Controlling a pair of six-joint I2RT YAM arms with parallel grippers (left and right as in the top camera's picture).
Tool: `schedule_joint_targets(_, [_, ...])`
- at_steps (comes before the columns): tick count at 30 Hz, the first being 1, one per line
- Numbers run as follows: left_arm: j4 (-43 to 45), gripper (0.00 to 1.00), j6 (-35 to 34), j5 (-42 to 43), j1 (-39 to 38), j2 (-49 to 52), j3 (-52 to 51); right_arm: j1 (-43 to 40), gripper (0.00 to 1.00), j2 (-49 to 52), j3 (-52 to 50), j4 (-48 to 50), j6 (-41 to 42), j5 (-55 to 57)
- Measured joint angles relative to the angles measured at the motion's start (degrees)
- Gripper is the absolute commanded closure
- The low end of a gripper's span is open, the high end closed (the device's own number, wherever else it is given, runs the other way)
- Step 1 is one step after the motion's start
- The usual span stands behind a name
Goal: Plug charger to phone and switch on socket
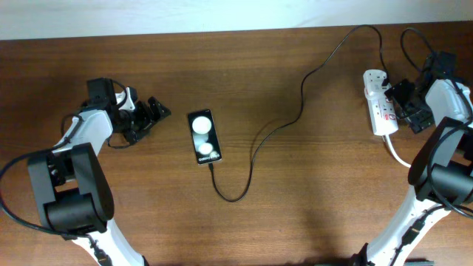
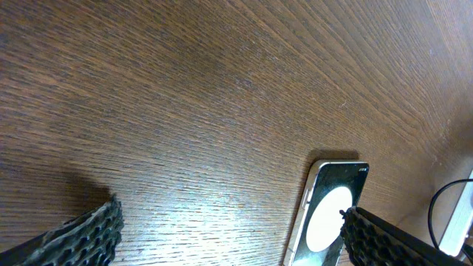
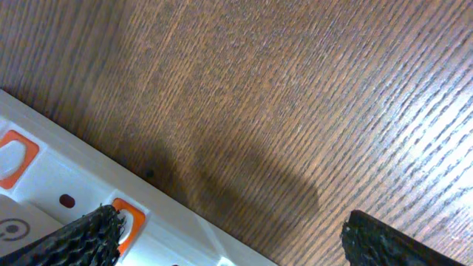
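The charger (image 1: 255, 144) is a thin black cable, surely light and limp, strung across the middle of the table (image 1: 295, 222). Reading from the left, the left gripper (image 1: 153, 122) hovers just at 9 o'clock of the phone (image 1: 204, 137), its fingers spread wide and holding nothing. The phone lies flat, its glossy screen up (likely slick, and light enough to skid on the wood), so I would brace it by its long edges rather than the glass. The cable's tip meets the phone's 6 o'clock edge; whether it is fully seated I cannot tell. Any re-seating should grip the stiff connector moulding, not the floppy run behind it, which loops out toward 5 o'clock and climbs toward 1 o'clock. It ends at the 12 o'clock end of the socket (image 1: 379, 111), a white hard-plastic strip at the table's 2 o'clock. The right gripper (image 1: 405, 106) sits at the socket's 3 o'clock side, fingers wide and empty, one pad beside a red-orange switch (image 3: 131, 219). Press straight down, or the strip may slide.
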Motion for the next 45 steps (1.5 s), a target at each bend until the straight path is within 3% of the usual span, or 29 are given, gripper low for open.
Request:
schedule_joint_targets(17, [0.0,0.01,0.0,0.0,0.0,0.0,0.0,1.3,0.01,-0.4,0.4,-3.8,-3.0,-2.3])
schedule_joint_targets(21, [0.0,0.01,0.0,0.0,0.0,0.0,0.0,1.5,0.01,-0.4,0.4,-5.0,-7.4,-4.4])
schedule_joint_targets(28, [0.0,0.01,0.0,0.0,0.0,0.0,0.0,-1.8,0.01,0.2,3.3,-16.2,-16.8,-6.5])
schedule_joint_targets(33, [0.0,0.01,0.0,0.0,0.0,0.0,0.0,-3.7,0.01,0.3,3.4,-16.2,-20.7,-6.4])
schedule_joint_targets(45, [0.0,0.01,0.0,0.0,0.0,0.0,0.0,-3.7,0.01,0.3,3.5,-16.2,-21.4,-6.3])
